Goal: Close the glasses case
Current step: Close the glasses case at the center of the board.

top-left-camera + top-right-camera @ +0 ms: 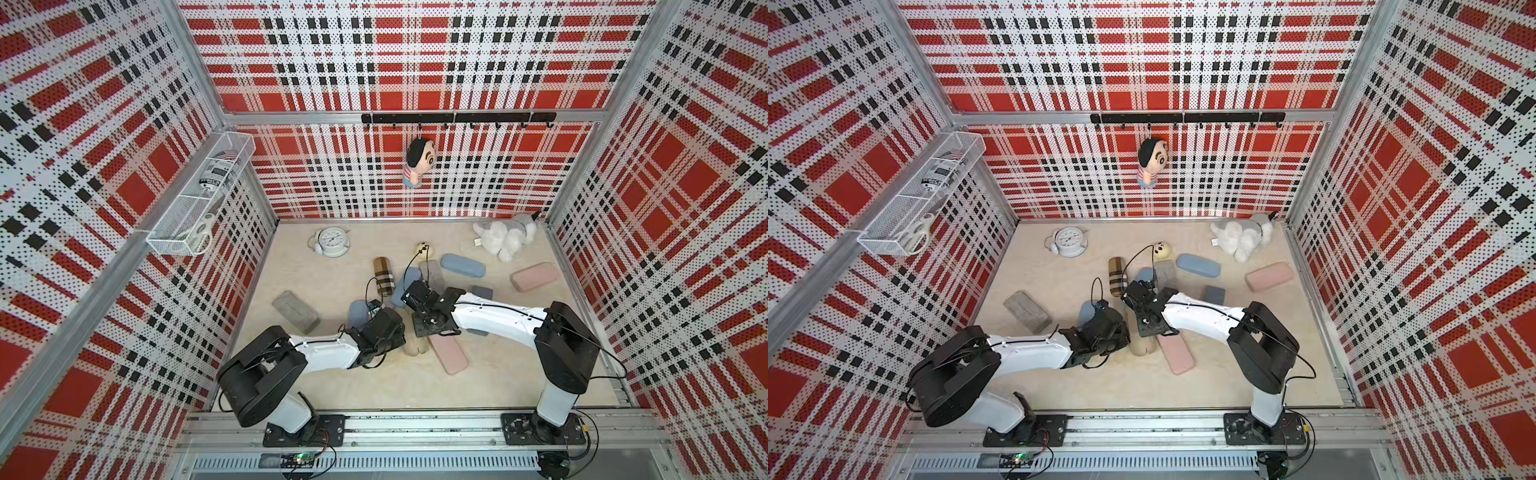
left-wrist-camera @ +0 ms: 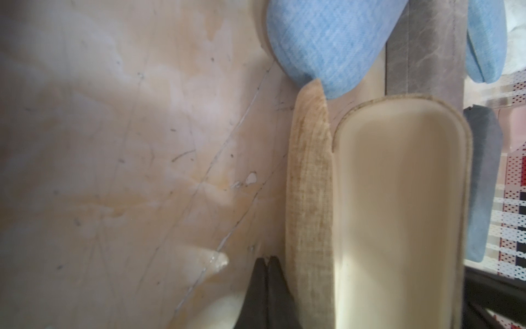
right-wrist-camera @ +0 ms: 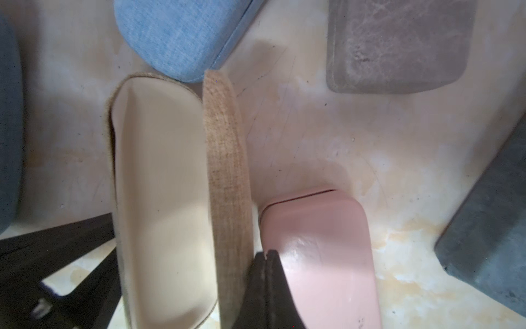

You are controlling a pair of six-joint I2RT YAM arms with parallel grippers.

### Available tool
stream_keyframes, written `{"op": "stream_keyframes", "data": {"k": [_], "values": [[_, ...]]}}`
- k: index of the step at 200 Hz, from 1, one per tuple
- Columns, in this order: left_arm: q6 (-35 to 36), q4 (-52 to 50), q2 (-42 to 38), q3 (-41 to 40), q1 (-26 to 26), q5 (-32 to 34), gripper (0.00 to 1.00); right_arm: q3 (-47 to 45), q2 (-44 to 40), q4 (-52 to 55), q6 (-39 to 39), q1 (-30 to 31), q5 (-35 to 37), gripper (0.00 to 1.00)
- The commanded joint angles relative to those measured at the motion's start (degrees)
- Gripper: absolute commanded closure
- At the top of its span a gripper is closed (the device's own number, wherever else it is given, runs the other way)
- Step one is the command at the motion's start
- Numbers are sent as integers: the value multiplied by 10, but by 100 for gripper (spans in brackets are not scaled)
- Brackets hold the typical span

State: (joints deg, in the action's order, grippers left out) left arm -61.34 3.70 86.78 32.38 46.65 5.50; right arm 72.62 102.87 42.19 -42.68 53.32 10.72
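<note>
Glasses case [image 1: 415,348], beige woven, sits on the tabletop [image 1: 498,386] a bit below the centre of the frame in both top views, wedged between the two wrists. From up there I only get a sliver of it because the arms cover the rest, so I can't tell from above if it's open. Both tools are hidden in the top views too

The wrist views fill that in. The case is open. The left wrist view shows one woven shell [image 2: 310,199] edge-on and the cream lining [image 2: 398,213] of the other half facing the camera; the right wrist view gives the same thing mirrored. Left tool [image 2: 266,259] is pinched tight with nothing between the tips, just beside the woven shell, contact unclear. Right tool [image 3: 267,253] is likewise narrowed to nothing and empty, its tips between a woven shell and a pink case [image 3: 318,256]. A blue fabric case [image 2: 327,42] lies right at one end of the open case; touching or not, can't tell

Only the top views show the rest: alarm clock [image 1: 331,241] upper left of the tabletop, white plush [image 1: 505,239] upper right, plaid case [image 1: 384,276] just above the wrists, doll [image 1: 417,162] hanging on the back wall
</note>
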Motion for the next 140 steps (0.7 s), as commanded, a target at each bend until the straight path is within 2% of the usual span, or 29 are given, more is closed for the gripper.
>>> {"op": "stream_keyframes", "data": {"k": [1, 140], "values": [[7, 53, 4, 33, 11, -19, 100, 17, 20, -43, -7, 31, -56, 100], [11, 57, -1, 37, 11, -18, 100, 39, 50, -50, -23, 57, -72, 100]]}}
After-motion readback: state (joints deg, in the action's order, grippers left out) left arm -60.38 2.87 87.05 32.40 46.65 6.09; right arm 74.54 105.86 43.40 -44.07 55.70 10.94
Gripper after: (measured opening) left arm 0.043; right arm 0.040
